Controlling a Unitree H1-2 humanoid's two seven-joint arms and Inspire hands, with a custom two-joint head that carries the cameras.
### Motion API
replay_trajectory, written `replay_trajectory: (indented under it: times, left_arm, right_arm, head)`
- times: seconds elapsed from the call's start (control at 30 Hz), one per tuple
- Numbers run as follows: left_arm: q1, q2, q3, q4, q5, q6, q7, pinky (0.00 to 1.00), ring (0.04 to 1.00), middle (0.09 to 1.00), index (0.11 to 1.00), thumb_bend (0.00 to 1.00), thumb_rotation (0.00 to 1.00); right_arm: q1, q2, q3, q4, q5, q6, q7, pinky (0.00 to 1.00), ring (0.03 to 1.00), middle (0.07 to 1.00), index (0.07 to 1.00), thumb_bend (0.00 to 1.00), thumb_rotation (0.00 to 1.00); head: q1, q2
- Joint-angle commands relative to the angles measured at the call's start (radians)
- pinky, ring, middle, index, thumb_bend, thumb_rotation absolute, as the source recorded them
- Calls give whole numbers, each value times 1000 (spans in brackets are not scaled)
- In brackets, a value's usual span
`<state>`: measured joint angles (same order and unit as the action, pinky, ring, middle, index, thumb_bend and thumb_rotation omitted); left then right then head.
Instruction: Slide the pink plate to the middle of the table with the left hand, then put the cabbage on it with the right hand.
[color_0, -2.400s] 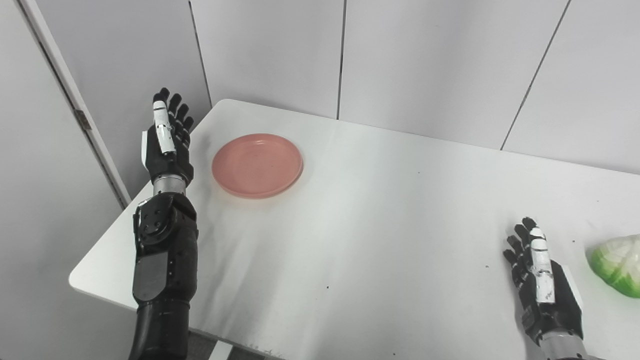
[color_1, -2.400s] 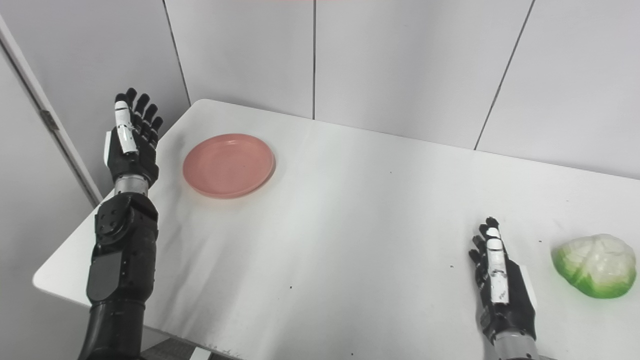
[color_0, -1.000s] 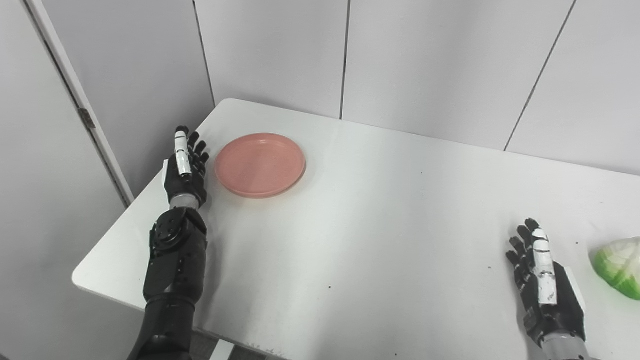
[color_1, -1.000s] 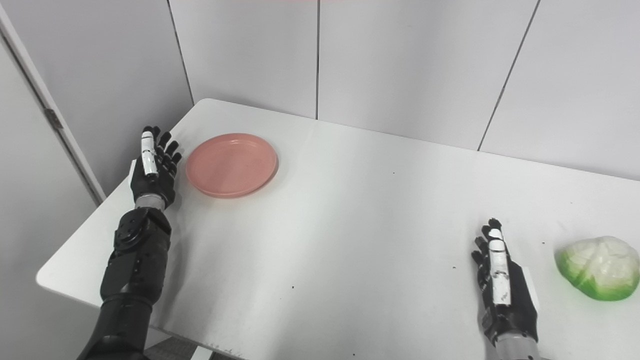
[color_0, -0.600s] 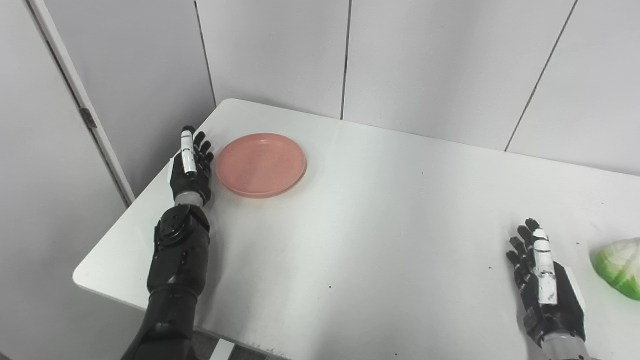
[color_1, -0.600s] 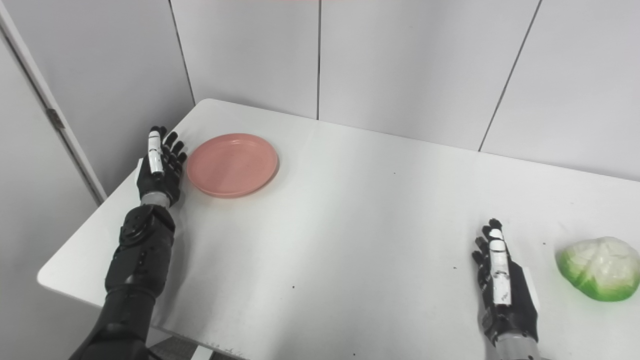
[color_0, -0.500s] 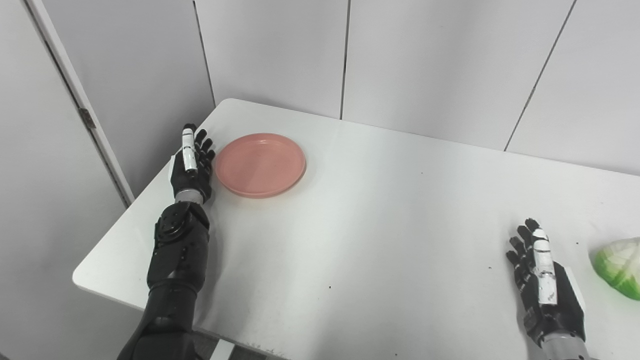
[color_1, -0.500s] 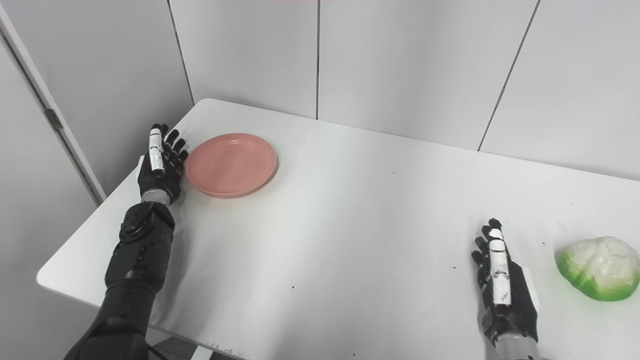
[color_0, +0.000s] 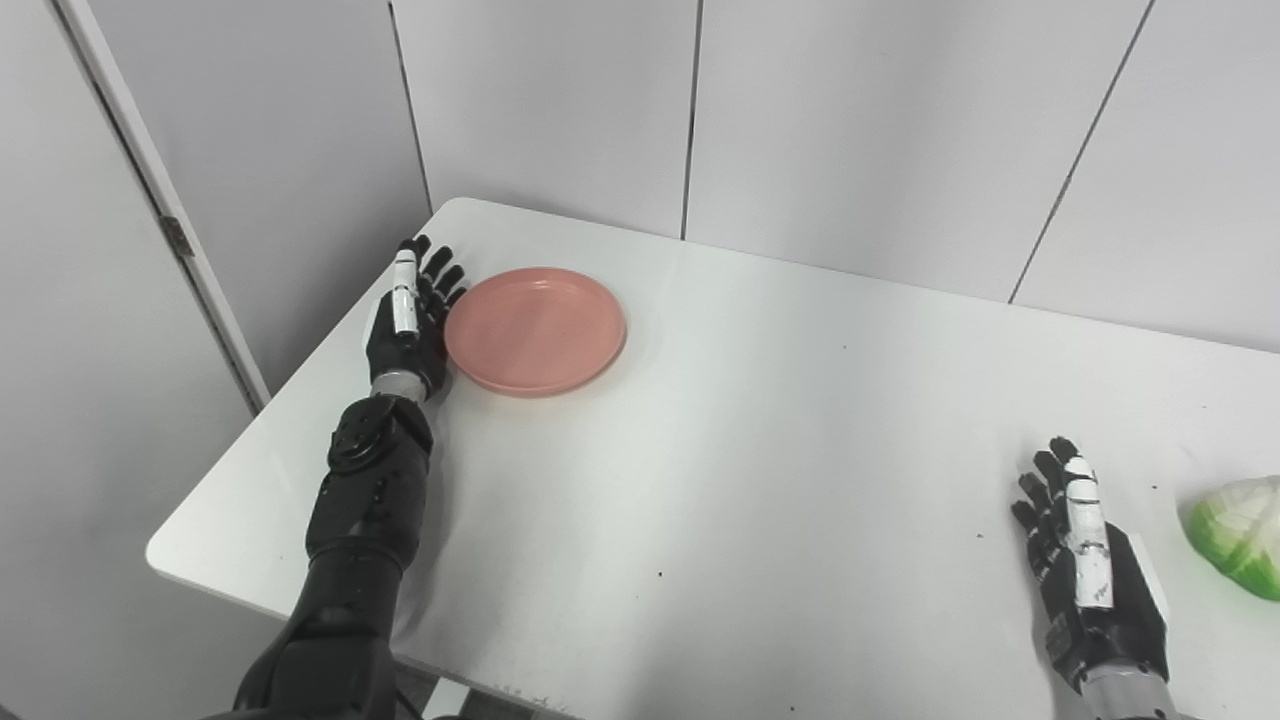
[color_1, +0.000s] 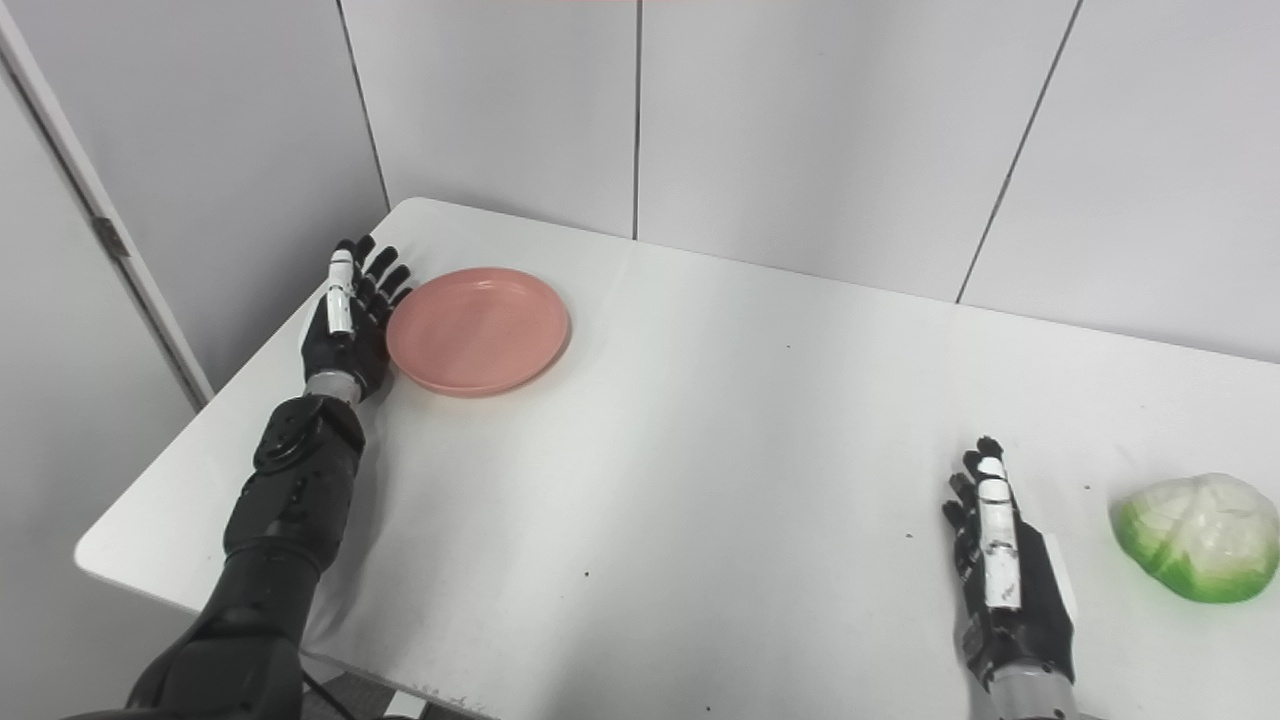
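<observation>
The pink plate (color_1: 478, 330) sits at the table's (color_1: 700, 480) far-left corner; the left hand (color_1: 350, 325) is pressed flat-open against its rim, nothing gripped; probably light, slippery; the right hand (color_1: 1005, 590) is spread empty beside the cabbage (color_1: 1195, 535).

Our black left hand (color_0: 408, 322) stands edge-up, fingers straight and spread — forearm stretched far forward. Our black right hand (color_1: 1003, 588) waits near us — fingers straight and apart.
</observation>
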<state>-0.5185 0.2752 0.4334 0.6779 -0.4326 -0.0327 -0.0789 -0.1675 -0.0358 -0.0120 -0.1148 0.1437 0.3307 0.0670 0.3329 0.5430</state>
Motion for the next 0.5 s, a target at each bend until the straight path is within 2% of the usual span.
replay_trajectory:
  times: [0.0, 0.47]
  left_arm:
    - [-15, -3, -14, 23, -7, 18, -18, 923, 925, 926, 929, 357, 1000]
    - [-20, -42, -106, 8, 13, 64, -49, 887, 907, 917, 912, 361, 1000]
  right_arm:
    - [-24, 4, 6, -1, 5, -42, 16, 1000, 1000, 1000, 1000, 209, 1000]
    - [-23, 17, 11, -10, -11, -38, -2, 1000, 1000, 1000, 1000, 213, 1000]
  head:
    - [-2, 0]
    - [-38, 5]
